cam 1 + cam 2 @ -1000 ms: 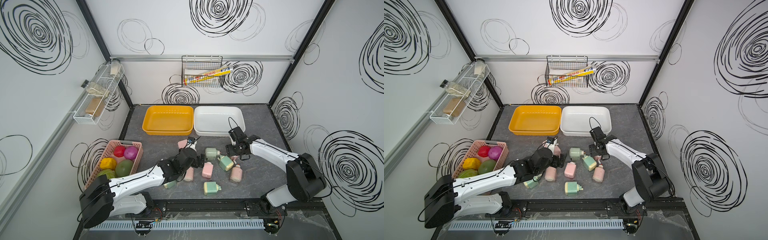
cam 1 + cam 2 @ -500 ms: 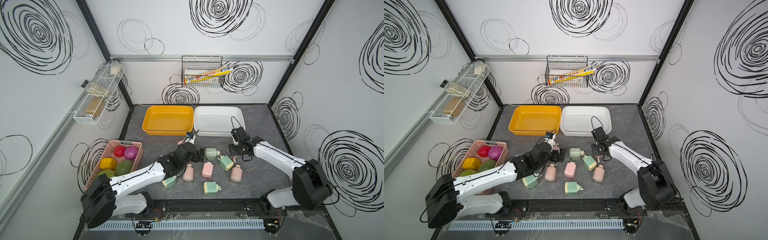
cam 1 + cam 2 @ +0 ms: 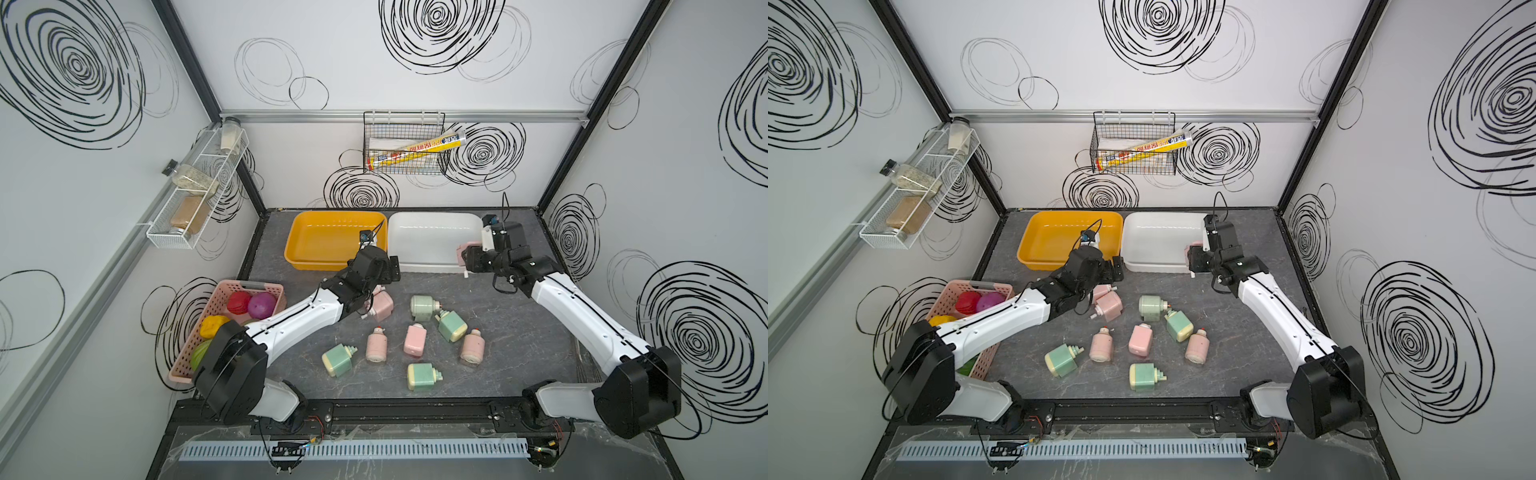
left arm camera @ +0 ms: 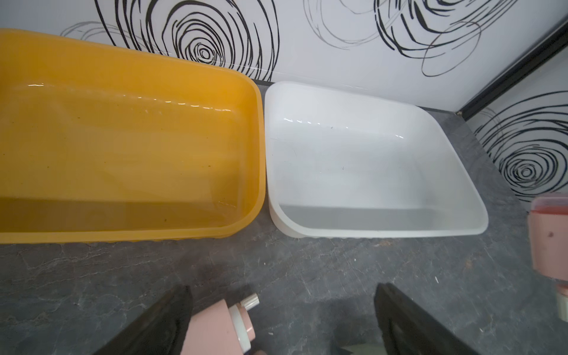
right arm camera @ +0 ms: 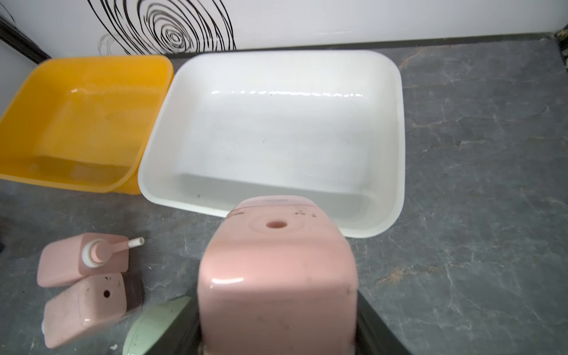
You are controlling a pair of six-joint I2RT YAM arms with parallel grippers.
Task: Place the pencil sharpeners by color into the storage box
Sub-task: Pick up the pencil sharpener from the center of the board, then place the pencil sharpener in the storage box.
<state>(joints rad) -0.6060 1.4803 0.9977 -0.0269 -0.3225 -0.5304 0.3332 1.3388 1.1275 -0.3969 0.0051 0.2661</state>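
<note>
Gripping a pink sharpener [image 5: 276, 270] by its sides, the R gripper [image 3: 468, 257] has both jaws pressed on the block, holed end facing fwd in the R wrist view. It hangs over the near rim of the white box [image 3: 432, 215], by that box's R corner. Can't tell if it touches the rim.

The L gripper [image 4: 285, 325] is spread wide and grasps nothing. It is raised above the surface [image 3: 519, 332], just in front of where the yellow box [image 3: 332, 215] and the white box meet. A 2nd pink [image 4: 215, 329] lies on the surface below its fingers. A 3rd pink [image 5: 86, 310] lies touching the 2nd, both partly under the L arm in both top views.

The rest lie loose mid-surface, toward the front edge:
- Row of pinks: left pink [image 3: 377, 347], mid pink [image 3: 415, 340], right pink [image 3: 472, 348], nozzles pointing to the back.
- Back green [image 3: 422, 307] sits just beside the tilted green [image 3: 452, 326].
- Front-left green [image 3: 338, 360] and front green [image 3: 422, 376] are nearest the front edge.

Both boxes stand side by side along the back edge, yellow on the L. A basket [image 3: 249, 284] of toy fruits [image 3: 239, 302] sits at the L edge.
</note>
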